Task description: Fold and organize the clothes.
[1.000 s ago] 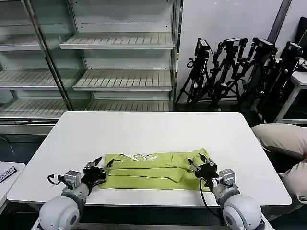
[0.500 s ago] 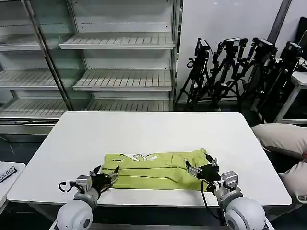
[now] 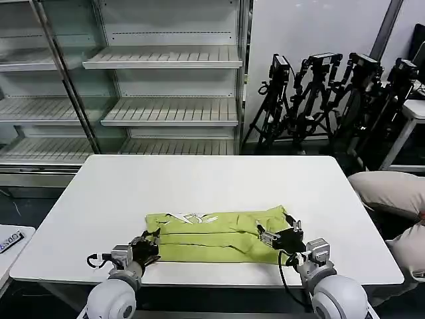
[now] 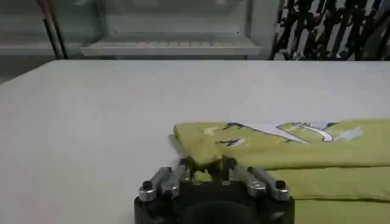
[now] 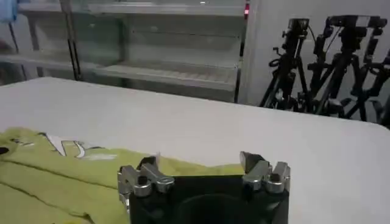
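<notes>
White bench (image 3: pixel 199 179) before empty shelving carries a lime T-shirt (image 3: pixel 212 236), folded into a band near the front edge. Left end effector (image 3: pixel 147 247) is clamped on its left corner; right end effector (image 3: pixel 279 236) rests spread open over the right end. Best to grip both ends equally before lifting.

One lime T-shirt (image 3: pixel 216 236) lies on one white worktop (image 3: pixel 199 186), and two pincers are at it, the left pincer (image 3: pixel 147 247) and the right pincer (image 3: pixel 277 237), one at each end of the shirt. Behind the worktop stand two shelving units (image 3: pixel 169 86), each with three slatted shelves in sight. To the right of them four black tripods (image 3: pixel 332 93) with cameras stand in a row, and a seated person's legs in beige trousers are past the worktop's right edge.
</notes>
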{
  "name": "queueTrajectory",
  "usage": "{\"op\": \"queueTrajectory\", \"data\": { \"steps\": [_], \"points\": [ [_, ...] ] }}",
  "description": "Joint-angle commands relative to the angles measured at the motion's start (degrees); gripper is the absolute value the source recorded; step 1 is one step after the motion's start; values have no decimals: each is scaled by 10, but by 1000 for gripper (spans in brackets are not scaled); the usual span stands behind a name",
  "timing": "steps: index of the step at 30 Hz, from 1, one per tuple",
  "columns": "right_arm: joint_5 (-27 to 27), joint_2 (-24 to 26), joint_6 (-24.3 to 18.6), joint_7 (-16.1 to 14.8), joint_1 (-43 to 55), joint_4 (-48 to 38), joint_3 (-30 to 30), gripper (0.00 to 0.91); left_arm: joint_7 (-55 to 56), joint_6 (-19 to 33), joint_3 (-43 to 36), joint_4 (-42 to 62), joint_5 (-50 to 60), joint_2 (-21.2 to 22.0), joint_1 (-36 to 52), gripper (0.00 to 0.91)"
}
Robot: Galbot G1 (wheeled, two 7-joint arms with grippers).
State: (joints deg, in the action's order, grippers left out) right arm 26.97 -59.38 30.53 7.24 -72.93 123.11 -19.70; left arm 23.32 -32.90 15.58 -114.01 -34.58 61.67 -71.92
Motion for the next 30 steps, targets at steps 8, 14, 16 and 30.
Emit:
{"op": "queueTrajectory", "data": {
  "steps": [8,14,16,30],
  "points": [
    [-1,5,-1,1,0,0,-3,907,-33,-2,43,4,112,-24,4,10],
    [1,5,-2,0,3,0,-3,907,-128,-2,207,-5,138,-103,-46,10],
    [0,4,-4,-2,3,-2,-4,907,-156,-2,266,-8,138,-116,-56,10],
    [-6,0,-6,-1,-2,3,-15,907,-199,-2,180,-85,225,-88,-19,10]
  ]
}}
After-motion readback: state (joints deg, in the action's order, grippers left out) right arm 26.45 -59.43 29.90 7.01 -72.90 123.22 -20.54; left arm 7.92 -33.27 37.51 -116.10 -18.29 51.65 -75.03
